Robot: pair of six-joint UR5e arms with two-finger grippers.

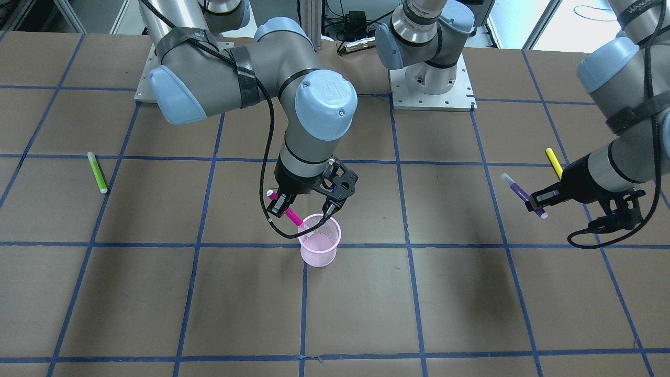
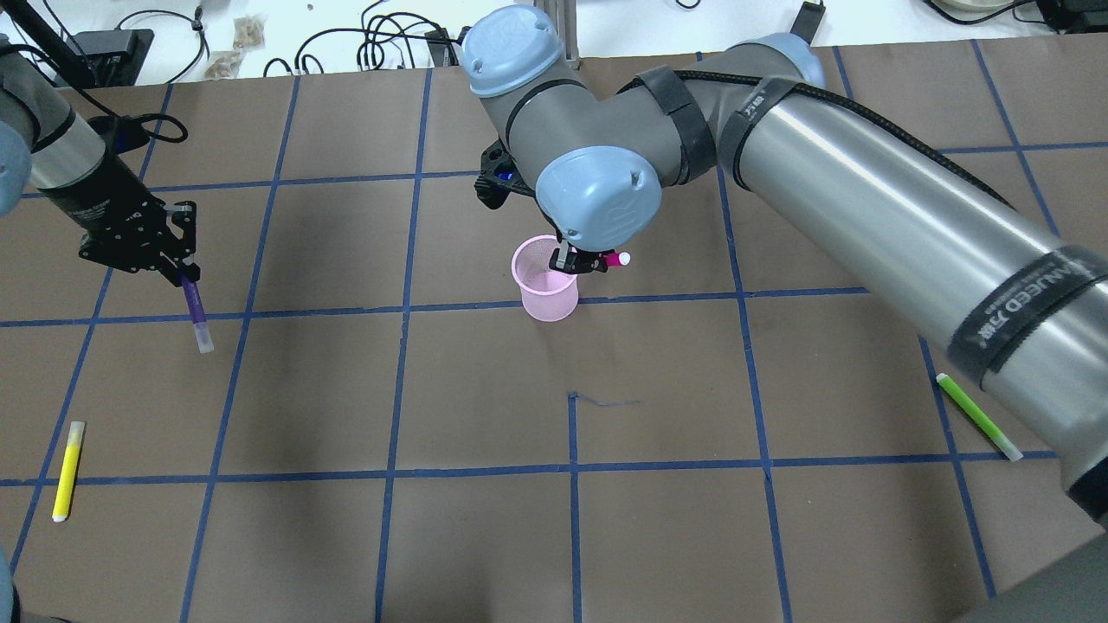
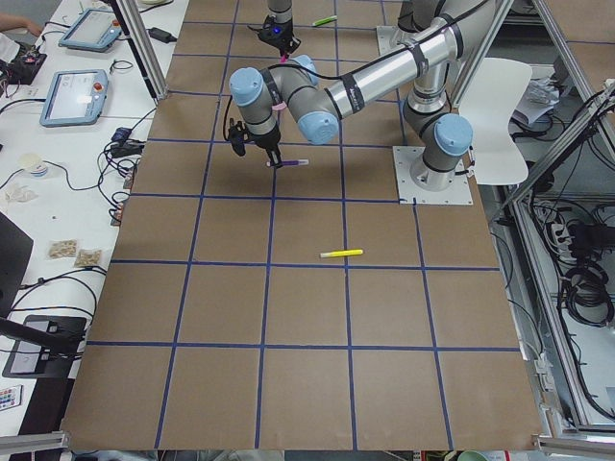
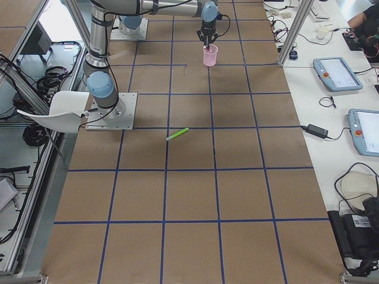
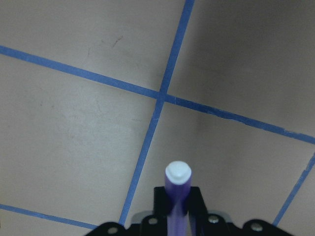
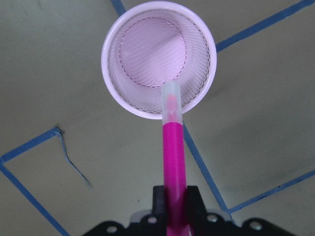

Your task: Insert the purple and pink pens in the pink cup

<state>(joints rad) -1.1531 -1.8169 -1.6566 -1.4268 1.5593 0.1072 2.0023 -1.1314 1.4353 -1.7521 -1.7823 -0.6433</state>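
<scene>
The pink mesh cup (image 1: pixel 320 241) stands upright near the table's middle; it also shows in the overhead view (image 2: pixel 545 279) and the right wrist view (image 6: pixel 158 69). My right gripper (image 1: pixel 279 206) is shut on the pink pen (image 1: pixel 286 210), tilted, its clear capped tip over the cup's rim (image 6: pixel 172 102). My left gripper (image 1: pixel 539 201) is shut on the purple pen (image 1: pixel 521 192) and holds it above the table far from the cup, seen too in the overhead view (image 2: pixel 196 305) and the left wrist view (image 5: pixel 176 194).
A green pen (image 1: pixel 97 172) lies on the table on my right side, also in the overhead view (image 2: pixel 978 416). A yellow pen (image 2: pixel 67 468) lies on my left side. Blue tape lines grid the brown table (image 2: pixel 571 519).
</scene>
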